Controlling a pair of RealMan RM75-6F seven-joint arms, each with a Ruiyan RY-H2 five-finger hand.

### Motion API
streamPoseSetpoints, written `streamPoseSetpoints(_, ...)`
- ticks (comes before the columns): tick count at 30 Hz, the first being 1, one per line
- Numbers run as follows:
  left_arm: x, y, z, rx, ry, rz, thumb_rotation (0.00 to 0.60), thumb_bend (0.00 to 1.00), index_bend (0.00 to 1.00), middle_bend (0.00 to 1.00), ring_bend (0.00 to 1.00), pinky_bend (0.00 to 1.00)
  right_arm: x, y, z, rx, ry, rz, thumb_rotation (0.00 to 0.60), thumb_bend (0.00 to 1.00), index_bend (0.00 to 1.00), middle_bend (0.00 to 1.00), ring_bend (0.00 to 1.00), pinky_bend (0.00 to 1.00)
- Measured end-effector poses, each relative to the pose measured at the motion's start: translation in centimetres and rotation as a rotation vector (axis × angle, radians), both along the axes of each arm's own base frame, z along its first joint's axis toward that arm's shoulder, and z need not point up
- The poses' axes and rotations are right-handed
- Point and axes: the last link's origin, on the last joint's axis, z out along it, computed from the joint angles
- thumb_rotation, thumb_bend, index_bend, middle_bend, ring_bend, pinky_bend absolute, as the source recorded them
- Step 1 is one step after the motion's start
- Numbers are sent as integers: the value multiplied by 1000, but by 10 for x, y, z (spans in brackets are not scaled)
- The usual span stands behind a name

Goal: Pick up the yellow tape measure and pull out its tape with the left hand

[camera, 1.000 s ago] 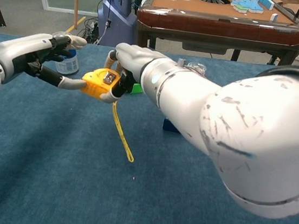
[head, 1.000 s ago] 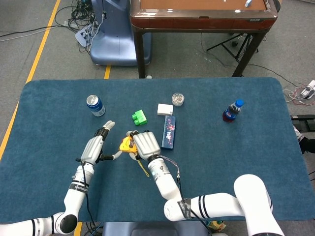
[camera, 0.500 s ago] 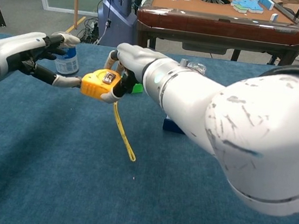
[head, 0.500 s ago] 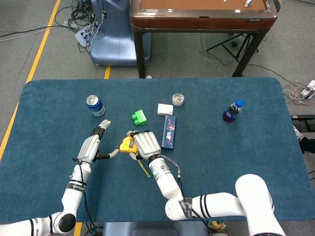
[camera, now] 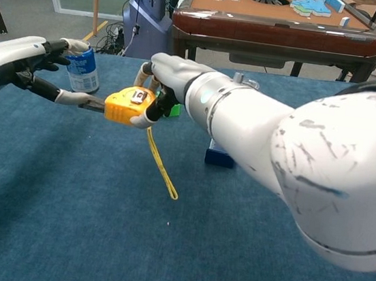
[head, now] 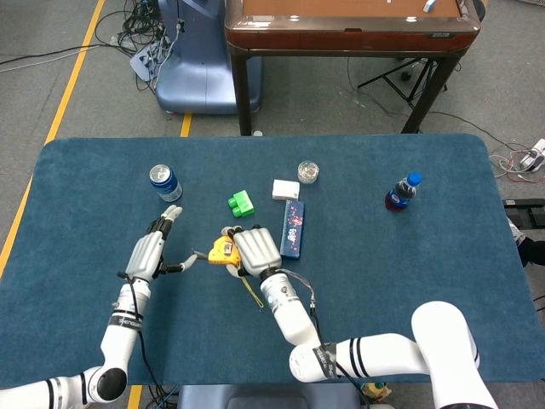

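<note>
Blue cloth covers the desk; behind it stand a brown wooden table and a blue machine base on a grey floor with loose cables.

Right robot hand holds the yellow tape measure off the cloth, just left of the desk's middle. Chest view: its fingers wrap over the top and far side of the yellow case, thumb below. A yellow wrist strap hangs from the case, its lower end near or on the cloth; contact cannot be told.

Left robot hand sits just left of the case. Upper fingers extended and apart, pointing toward the blue can. Thumb reaches right toward the case. Chest view: a short dark strip, apparently the tape, runs from the case's left side to the thumb's tip. It appears held there, but the contact is small and not fully clear.

Other items on the cloth:
- green block, just behind the tape measure
- white box
- small clear round container
- long dark blue box, just beside the right robot hand
- bottle with blue cap, well apart, toward the right side
</note>
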Motion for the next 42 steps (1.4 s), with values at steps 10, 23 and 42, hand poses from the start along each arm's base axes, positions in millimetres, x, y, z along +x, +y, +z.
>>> streamPoseSetpoints(10,-9,2,9,16,23,26,600,223,9,0,6,0,-1,0,3,-7,-4,1,600,724,615,586,481,276)
streamPoseSetpoints(23,-13,2,12,-11,32,32,600,276,265,0,1,0,-3,-1,5,-11,-6,-5,600,724,616,586,484,276)
streamPoseSetpoints(42,-12,2,11,-41,19,26,600,400,464,0,0,0,-6,-4,7,-19,-16,-16,600,724,616,586,484,276)
